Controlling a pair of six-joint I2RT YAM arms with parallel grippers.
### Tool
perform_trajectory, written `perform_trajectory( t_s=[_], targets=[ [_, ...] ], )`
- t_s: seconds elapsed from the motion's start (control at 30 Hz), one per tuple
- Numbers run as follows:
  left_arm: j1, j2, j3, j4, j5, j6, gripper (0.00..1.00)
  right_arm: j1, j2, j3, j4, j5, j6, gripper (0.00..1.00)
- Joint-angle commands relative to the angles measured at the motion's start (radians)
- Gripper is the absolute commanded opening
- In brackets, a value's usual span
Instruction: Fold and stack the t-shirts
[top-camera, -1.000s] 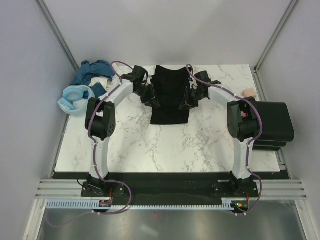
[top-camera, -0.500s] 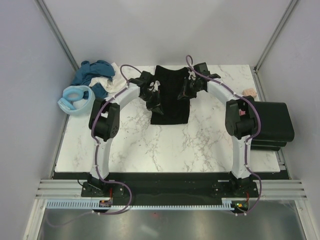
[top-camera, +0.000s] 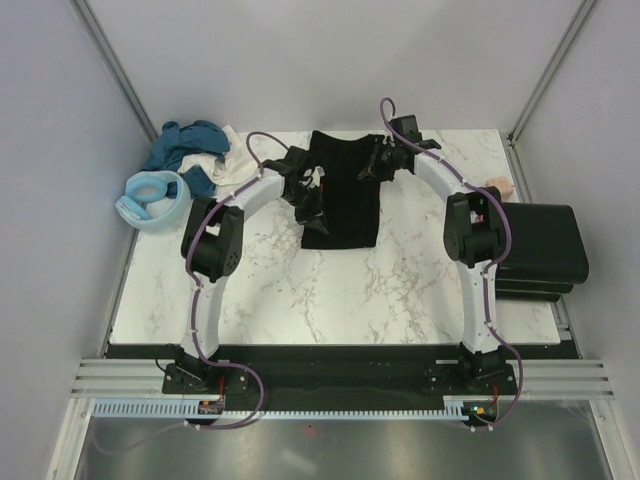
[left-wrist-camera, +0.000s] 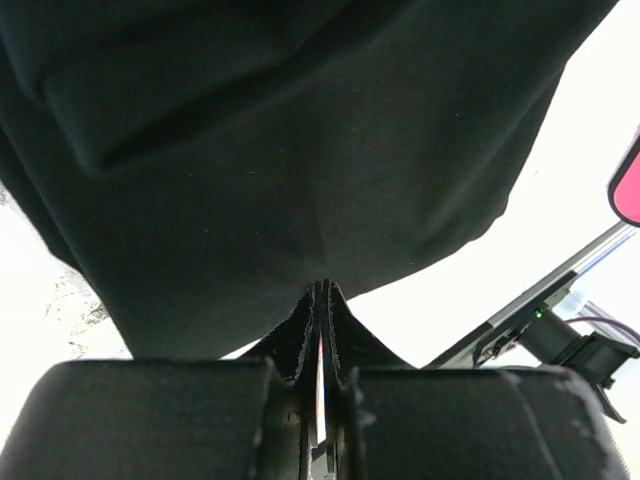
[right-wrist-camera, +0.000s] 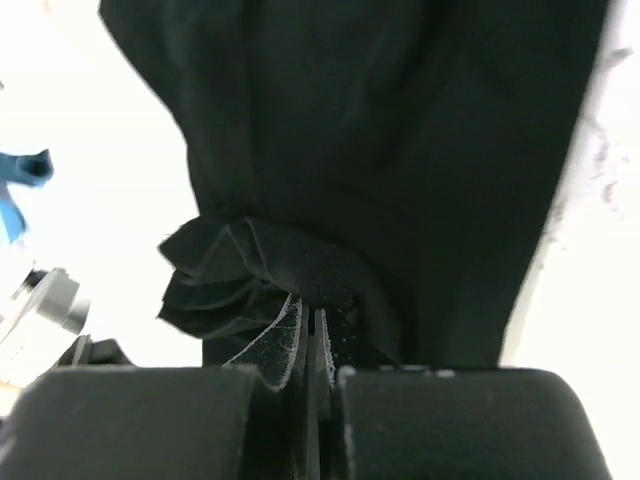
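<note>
Two hands are in play, and both are shut and empty over the same black shirt (top-camera: 345, 215). It lies at the far middle of the marble surface (top-camera: 300, 290), folded into a narrow strip running near to far.

1. Left hand (top-camera: 308, 198): at the strip's left edge, about halfway along. My left wrist view shows the jaws pressed together with nothing between them, over the black cloth. The shirt spreads away beyond the tips.
2. Right hand (top-camera: 372, 165): at the strip's right edge, nearer the far end. My right wrist view shows the jaws shut and empty over black cloth, with a ruffled bunch of the same cloth just left of the tips.
3. Heap of shirts (top-camera: 190, 148): teal-blue and white, crumpled, at the far left corner, well apart from the black shirt.
4. Light blue item (top-camera: 150, 197): rounded, just near of that heap at the left edge. I cannot tell what it is.
5. Black object (top-camera: 545, 245): flat and squared, at the right edge. It looks like a rigid case.
6. Small pink block (top-camera: 497, 183): just far of that object.
</note>
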Motion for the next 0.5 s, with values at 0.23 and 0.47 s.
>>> perform_trajectory(
  t_s=[0.23,0.47],
  targets=[
    [0.002,0.028,0.005,0.009,-0.036,0.058,0.02,-0.010,0.039,0.031,0.081,0.112,0.083,0.46],
    [0.013,0.023,0.042,0.001,-0.110,0.045,0.11,-0.024,-0.011,0.051,0.086,0.163,0.053,0.46]
  ],
)
